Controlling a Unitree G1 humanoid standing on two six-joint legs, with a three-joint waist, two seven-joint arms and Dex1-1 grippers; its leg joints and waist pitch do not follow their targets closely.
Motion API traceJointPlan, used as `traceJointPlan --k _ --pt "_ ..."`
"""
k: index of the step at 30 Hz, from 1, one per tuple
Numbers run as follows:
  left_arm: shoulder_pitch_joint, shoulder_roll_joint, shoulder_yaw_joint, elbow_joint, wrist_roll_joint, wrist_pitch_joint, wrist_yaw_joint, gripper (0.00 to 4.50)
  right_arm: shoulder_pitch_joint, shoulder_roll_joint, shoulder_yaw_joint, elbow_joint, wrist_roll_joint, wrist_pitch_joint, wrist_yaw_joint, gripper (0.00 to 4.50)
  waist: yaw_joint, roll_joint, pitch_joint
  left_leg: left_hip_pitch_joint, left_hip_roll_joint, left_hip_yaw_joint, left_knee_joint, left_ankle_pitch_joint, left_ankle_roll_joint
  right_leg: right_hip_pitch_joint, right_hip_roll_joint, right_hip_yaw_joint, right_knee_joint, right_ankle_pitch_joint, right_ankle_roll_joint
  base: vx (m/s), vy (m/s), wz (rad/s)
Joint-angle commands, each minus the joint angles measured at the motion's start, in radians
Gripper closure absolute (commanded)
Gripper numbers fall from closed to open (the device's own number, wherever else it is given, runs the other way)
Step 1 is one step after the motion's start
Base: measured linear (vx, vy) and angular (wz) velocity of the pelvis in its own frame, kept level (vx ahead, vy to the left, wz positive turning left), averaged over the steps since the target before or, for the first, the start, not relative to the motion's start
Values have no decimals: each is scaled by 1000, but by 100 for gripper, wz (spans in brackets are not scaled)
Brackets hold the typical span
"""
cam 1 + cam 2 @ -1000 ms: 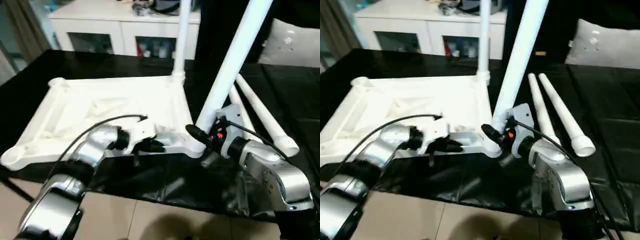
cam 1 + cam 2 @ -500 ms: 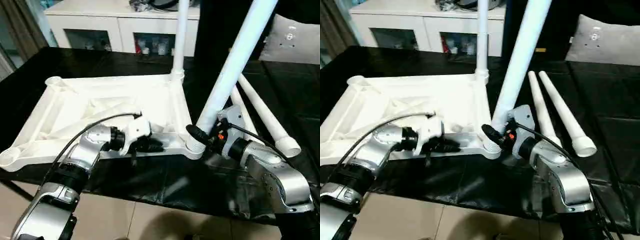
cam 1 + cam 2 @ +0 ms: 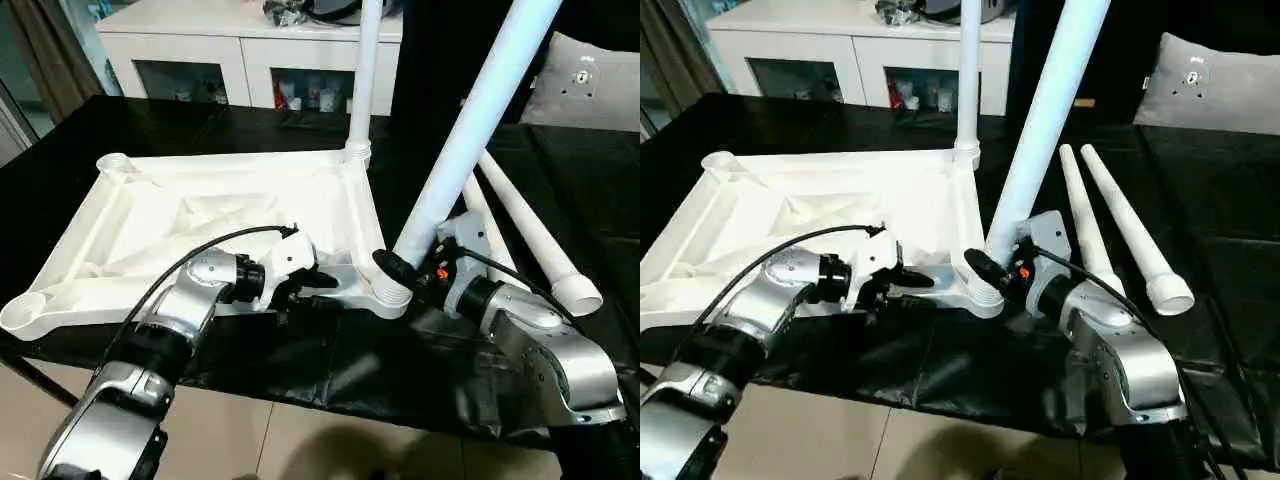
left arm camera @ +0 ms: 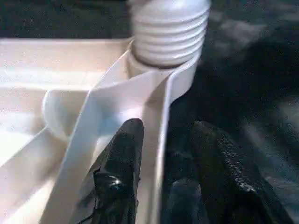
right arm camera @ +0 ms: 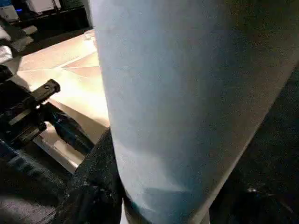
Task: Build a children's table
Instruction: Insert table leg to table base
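Loosening its pinch, your left gripper (image 3: 305,281) at frame centre now straddles the near rim of the upturned table top (image 3: 200,225) with fingers (image 4: 122,154) parted; earlier they were shut. You're likely adjusting your grip. Right of centre, your right gripper (image 3: 400,272) stays clamped on the leg (image 3: 470,130) at the near corner socket. Beyond, another leg (image 3: 364,70) stands seated; two spare legs (image 3: 530,225) lie right.

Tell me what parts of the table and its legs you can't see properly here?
- Leaning leg: its top is cut off by the left eye view's upper edge.
- Upright leg: its top is cut off there too.
- The part of the leaning leg's thread inside the corner socket: the socket hides it.
- Tabletop: it lies upside down, so its top face is hidden.
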Motion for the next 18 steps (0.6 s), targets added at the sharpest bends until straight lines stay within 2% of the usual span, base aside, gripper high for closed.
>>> traceJointPlan --k 1,6,7,17,18 --pt "-15 11 -8 32 26 1 5 295 -12 -1 -3 3 2 -19 -1 261 6 -8 -70 -4 16 3 -62 -154 52 68 -66 38 -72 -340 -142 0 0 0" --pt "-21 9 -17 81 32 -3 16 321 -18 2 -1 6 2 -18 -1 261 8 -9 -68 -2 17 4 -63 -163 52 66 -67 38 -74 -355 -142 0 0 0" --pt "-26 7 -17 94 36 1 23 343 -20 2 -1 8 1 -19 1 261 8 -10 -69 -2 16 4 -63 -165 51 66 -67 38 -76 -365 -138 0 0 0" --pt "-62 -5 -10 179 38 -36 14 405 -30 -4 3 16 -3 -17 11 261 12 -15 -65 2 13 3 -65 -186 49 63 -68 34 -88 -470 -95 0 0 0" --pt "-65 -4 -12 185 41 -41 13 424 -31 -4 3 17 -3 -17 12 261 12 -14 -64 1 13 3 -65 -184 51 64 -68 34 -89 -471 -93 0 0 0"
